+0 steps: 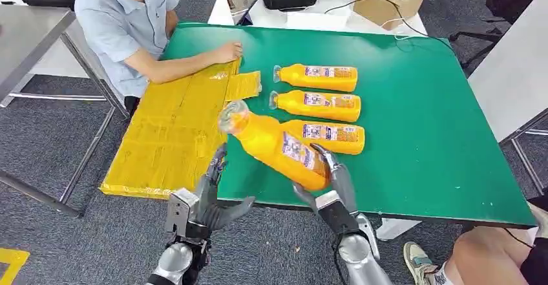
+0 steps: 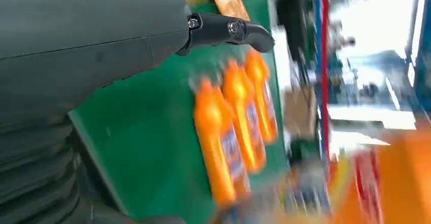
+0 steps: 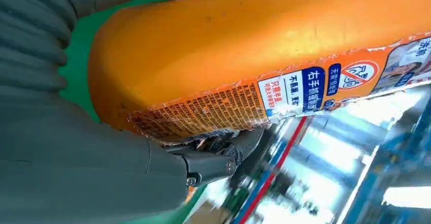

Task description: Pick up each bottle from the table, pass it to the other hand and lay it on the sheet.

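Desk (image 1: 420, 123), green-topped, carrying a yellow sheet (image 1: 174, 136) along its left side with a seated person's hand (image 1: 227, 52) resting on the far end. Three orange bottles (image 1: 318, 77) lying side by side mid-desk, caps toward the sheet. Fourth bottle (image 1: 278, 146) raised and tilted, cap toward the sheet, base grasped by the right hand (image 1: 329, 181). Left hand (image 1: 213, 198) beside it, fingers (image 1: 216, 165) released, grasping nothing.

Right hand (image 1: 328, 180) is up over the near table edge, fingers wrapped around the base of an orange bottle (image 1: 278, 144), holding it tilted. Left hand (image 1: 210, 198) hangs just beside it, fingers spread, holding nothing.
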Robot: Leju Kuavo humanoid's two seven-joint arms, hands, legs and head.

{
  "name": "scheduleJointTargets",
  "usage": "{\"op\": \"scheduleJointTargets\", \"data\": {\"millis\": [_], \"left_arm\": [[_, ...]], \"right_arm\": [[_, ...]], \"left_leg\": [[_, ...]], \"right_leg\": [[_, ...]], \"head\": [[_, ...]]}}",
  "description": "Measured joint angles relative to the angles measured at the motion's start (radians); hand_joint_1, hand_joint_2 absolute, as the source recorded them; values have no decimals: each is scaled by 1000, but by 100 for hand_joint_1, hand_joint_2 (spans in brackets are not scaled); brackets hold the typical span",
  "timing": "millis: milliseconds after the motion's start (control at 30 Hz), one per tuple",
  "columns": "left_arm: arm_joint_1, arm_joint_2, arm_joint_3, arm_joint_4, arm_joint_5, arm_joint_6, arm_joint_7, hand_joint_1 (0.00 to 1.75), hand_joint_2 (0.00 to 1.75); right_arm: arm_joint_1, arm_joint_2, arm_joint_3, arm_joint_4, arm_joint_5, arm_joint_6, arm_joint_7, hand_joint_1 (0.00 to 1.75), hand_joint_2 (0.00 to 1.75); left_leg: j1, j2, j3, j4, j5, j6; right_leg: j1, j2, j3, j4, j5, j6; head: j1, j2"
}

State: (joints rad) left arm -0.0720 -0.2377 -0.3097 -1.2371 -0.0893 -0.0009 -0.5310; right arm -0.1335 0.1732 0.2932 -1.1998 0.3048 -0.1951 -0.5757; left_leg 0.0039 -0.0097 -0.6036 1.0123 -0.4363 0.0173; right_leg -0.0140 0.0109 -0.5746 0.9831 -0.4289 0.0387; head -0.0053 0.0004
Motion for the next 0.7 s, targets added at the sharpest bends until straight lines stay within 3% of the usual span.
{"op": "scheduleJointTargets", "data": {"millis": [200, 567, 600, 667, 700], "left_arm": [[-5, 0, -15, -5, 97, -136, 3, 0, 175], [-17, 0, 22, -5, 265, -225, 88, 0, 175], [-18, 0, 22, -5, 265, -225, 88, 171, 175], [-18, 0, 24, -5, 264, -223, 91, 175, 175], [-19, 0, 24, -5, 264, -220, 95, 175, 175]], "right_arm": [[-47, 29, 108, 114, 48, 96, 14, 175, 175], [-113, 58, 238, 256, 110, 126, 31, 175, 175], [-118, 59, 242, 262, 112, 126, 32, 175, 175], [-125, 61, 250, 273, 120, 126, 34, 175, 175], [-128, 62, 253, 277, 123, 126, 35, 147, 175]], "left_leg": [[0, 0, 0, 0, 0, 0], [0, 0, 0, 0, 0, 0], [0, 0, 0, 0, 0, 0], [0, 0, 0, 0, 0, 0], [0, 0, 0, 0, 0, 0]], "right_leg": [[0, 0, 0, 0, 0, 0], [0, 0, 0, 0, 0, 0], [0, 0, 0, 0, 0, 0], [0, 0, 0, 0, 0, 0], [0, 0, 0, 0, 0, 0]], "head": [[0, 0], [0, 0], [0, 0], [0, 0], [0, 0]]}}
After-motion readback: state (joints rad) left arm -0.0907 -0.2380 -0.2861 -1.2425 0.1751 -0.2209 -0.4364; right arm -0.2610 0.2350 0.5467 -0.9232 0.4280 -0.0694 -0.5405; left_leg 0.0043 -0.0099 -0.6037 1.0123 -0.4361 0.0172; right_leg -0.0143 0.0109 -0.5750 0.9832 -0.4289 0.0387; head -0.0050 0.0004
